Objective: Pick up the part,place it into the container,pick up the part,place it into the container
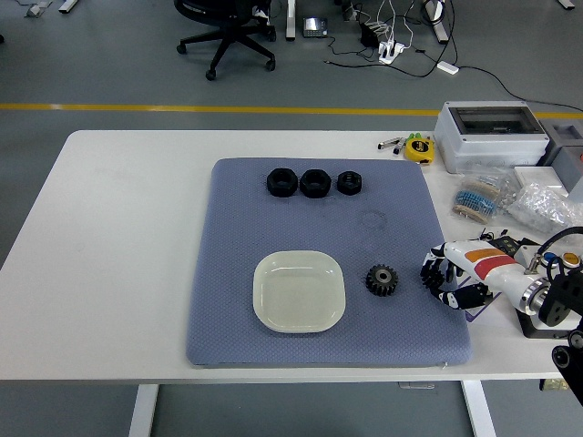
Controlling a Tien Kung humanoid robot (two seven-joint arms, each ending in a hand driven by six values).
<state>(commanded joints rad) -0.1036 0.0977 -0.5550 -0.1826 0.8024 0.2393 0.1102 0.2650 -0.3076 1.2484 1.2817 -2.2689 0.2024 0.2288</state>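
Head view, right hand: I see my right hand point(453, 280) at the right edge of the blue mat point(237, 209). Its fingers are curled tight around a small gear point(432, 279), which I can only just make out as a dark bit between them.
Head view, big gear: a bigger gear point(382, 279) lies flat on the mat, just left of my hand and not touching it.
Head view, dish: the white dish point(299, 291) sits on the mat, left of the big gear. I see nothing in it.
Head view, nuts: three black nuts point(314, 182) stand in a row near the mat's far edge.
Head view, table: the mat lies on a white table point(118, 237).
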